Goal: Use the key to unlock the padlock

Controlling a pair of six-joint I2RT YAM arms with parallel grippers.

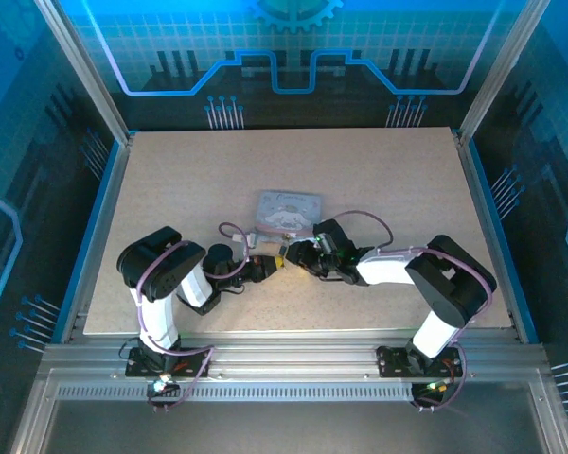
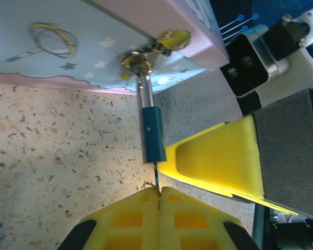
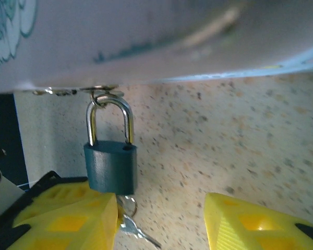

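Pinching the key (image 2: 156, 180) under the padlock (image 2: 153, 134).
Clamped on it with the left gripper (image 2: 159, 191); just beside the padlock with the right gripper (image 3: 161, 221) partly open.

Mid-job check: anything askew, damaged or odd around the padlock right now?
Nothing stands out. The padlock extends straight from the tin, its shackle popped open and intact. The left claw is shut on the key beneath it, and the right claw is open alongside.
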